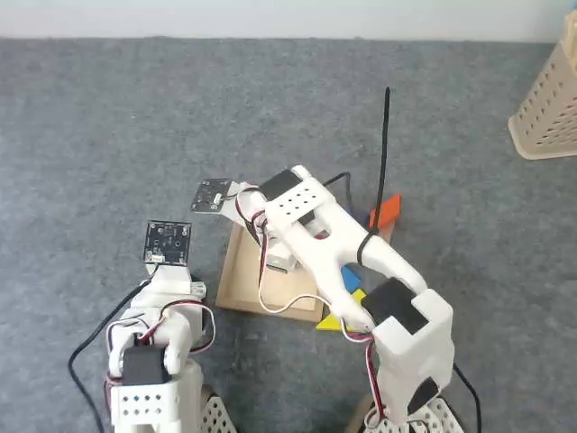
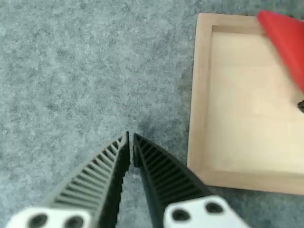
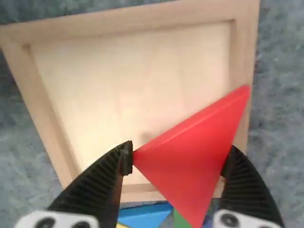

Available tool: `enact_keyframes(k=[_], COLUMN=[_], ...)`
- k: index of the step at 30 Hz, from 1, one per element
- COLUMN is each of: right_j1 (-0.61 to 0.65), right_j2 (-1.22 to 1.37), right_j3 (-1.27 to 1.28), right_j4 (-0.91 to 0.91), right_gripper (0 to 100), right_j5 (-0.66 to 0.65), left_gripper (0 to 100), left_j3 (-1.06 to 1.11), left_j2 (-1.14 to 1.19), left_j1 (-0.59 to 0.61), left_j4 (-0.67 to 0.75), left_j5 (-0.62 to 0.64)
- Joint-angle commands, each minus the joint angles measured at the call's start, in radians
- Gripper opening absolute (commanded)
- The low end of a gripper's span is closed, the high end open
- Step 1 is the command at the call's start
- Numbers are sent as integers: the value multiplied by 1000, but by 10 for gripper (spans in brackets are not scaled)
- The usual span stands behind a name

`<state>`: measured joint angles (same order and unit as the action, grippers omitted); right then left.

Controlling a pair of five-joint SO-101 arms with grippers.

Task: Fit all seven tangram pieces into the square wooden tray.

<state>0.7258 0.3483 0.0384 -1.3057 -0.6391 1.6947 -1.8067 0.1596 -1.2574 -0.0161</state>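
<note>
Grey carpet (image 1: 135,117) lies under the left gripper (image 2: 131,137), its jaws together just beside the wooden tray (image 2: 197,95). Over the tray, the right gripper (image 3: 180,154) clamps a red triangle (image 3: 199,137). The high view adds a yellow piece (image 1: 329,322), a blue piece (image 1: 350,275) and an orange piece (image 1: 386,212) beside the tray, with a basket (image 1: 550,99) beyond.

The right arm (image 1: 334,239) hides much of the tray (image 1: 237,280) and the loose pieces (image 1: 386,212); the red triangle (image 2: 285,38) is cut off at the edge.

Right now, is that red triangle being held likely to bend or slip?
Probably stiff: the red triangle shows straight edges between the right arm's jaws. Its faces look smooth, so it might twist, gripped at a corner. Flat, so unlikely to roll in the wooden tray.
</note>
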Motion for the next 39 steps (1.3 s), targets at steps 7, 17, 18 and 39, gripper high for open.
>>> enact_keyframes(k=[7, 17, 18, 39], right_j1=[5, -156, -173, -127], right_j2=[-117, -407, -441, -240], right_j3=[-54, 2, 38, 416], right_j4=[-36, -22, 8, 460], right_gripper=[337, 133, 98, 9], right_j5=[28, 341, 384, 482], left_gripper=[17, 17, 17, 17], left_j3=[-10, -10, -10, -10], left_j2=[-20, -20, -20, -20], left_j1=[-3, -3, -3, -3], left_j4=[-6, -6, -6, -6], left_j5=[-3, -3, -3, -3])
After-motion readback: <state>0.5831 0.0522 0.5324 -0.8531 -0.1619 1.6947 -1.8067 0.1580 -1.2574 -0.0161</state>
